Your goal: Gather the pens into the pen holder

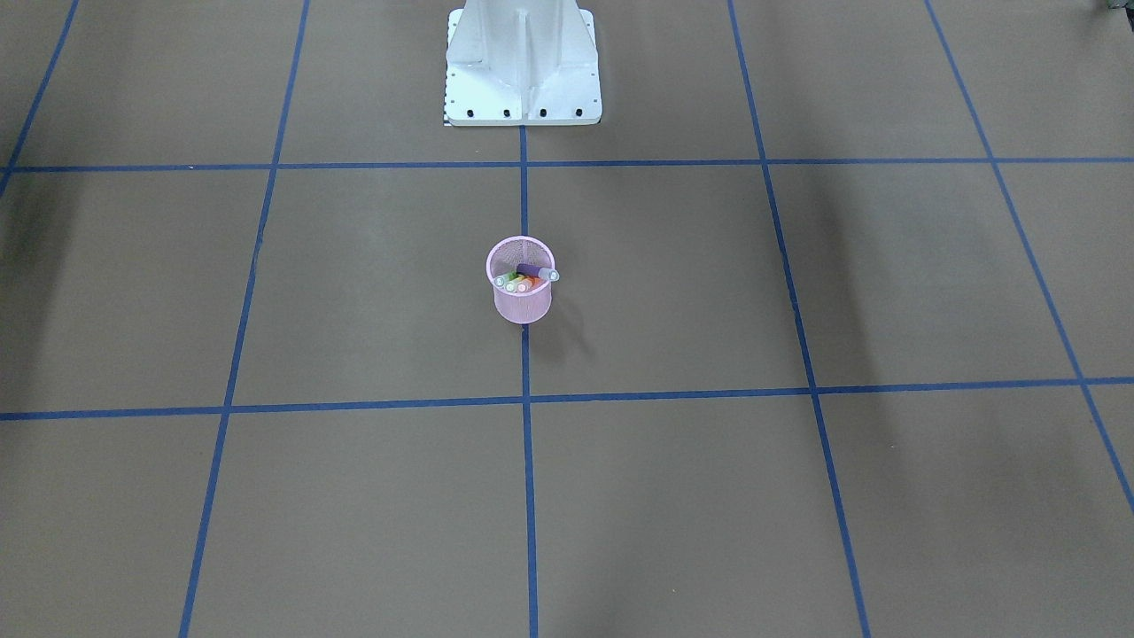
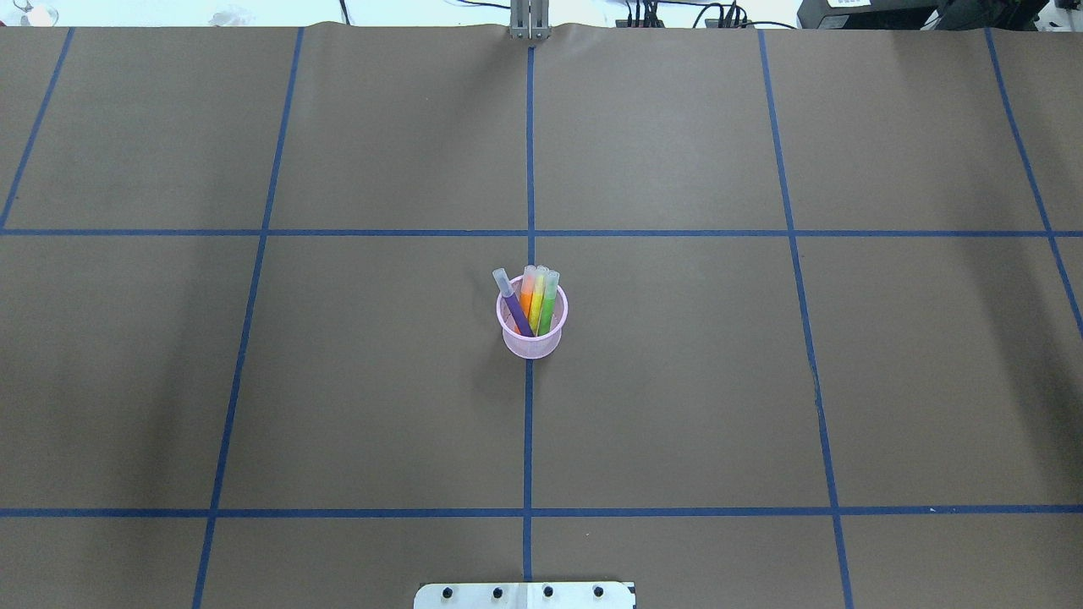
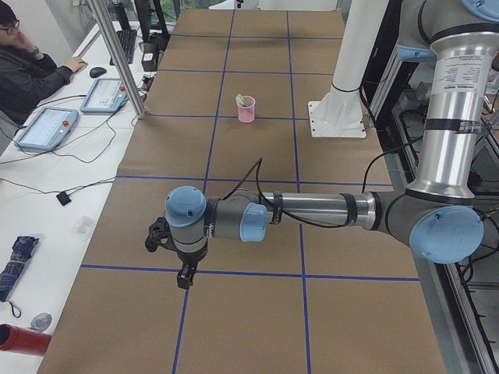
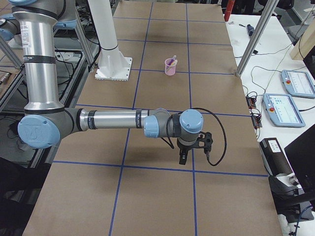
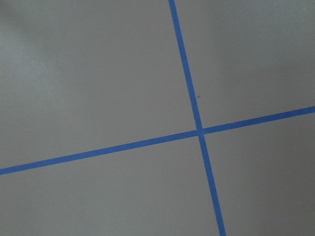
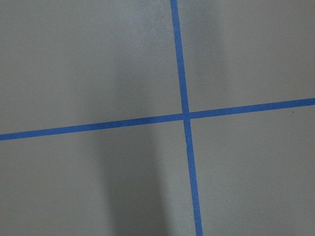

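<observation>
The pink wire-mesh pen holder (image 2: 531,345) stands upright at the table's middle on the blue centre line; it also shows in the front view (image 1: 523,306) and small in both side views (image 3: 246,113) (image 4: 171,69). Inside it stand the purple pen (image 2: 516,313), the orange pen (image 2: 526,298), the green pen (image 2: 549,304) and a yellow-green pen (image 2: 538,301) between them, pale caps up. My left gripper (image 3: 184,280) hangs over the table's left end, far from the holder. My right gripper (image 4: 182,160) hangs over the right end. I cannot tell whether either is open or shut.
The robot's white base (image 1: 523,80) stands at the table's near edge. An operator (image 3: 23,70) sits at a side bench with teach pendants (image 3: 47,128) (image 4: 285,108). A metal post (image 3: 117,54) stands at the table's far edge. Both wrist views show only brown paper and blue tape lines.
</observation>
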`<state>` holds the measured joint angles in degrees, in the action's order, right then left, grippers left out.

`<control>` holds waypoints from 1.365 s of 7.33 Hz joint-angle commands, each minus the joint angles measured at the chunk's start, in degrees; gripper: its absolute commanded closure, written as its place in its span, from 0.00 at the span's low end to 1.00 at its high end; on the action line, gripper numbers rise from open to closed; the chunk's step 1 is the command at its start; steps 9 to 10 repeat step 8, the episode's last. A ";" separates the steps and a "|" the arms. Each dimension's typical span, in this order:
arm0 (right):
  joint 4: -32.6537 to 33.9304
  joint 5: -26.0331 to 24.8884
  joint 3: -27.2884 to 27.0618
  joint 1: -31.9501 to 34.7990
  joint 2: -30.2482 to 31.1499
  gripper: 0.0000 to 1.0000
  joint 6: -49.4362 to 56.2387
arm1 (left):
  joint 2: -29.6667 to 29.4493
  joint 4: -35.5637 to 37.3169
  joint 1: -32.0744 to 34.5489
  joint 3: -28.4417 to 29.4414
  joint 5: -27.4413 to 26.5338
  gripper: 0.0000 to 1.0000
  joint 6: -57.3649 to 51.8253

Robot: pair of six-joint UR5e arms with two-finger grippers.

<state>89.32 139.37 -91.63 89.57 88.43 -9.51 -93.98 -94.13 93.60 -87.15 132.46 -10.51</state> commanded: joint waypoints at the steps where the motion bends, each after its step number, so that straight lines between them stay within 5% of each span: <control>1: 0.16 2.21 0.48 1.65 0.07 0.00 3.26 | 1.07 -0.26 -0.17 -0.57 -0.19 0.00 0.75; 10: -0.19 2.58 0.22 2.10 0.16 0.00 3.45 | 1.34 -0.53 -0.26 -0.57 -0.01 0.00 1.72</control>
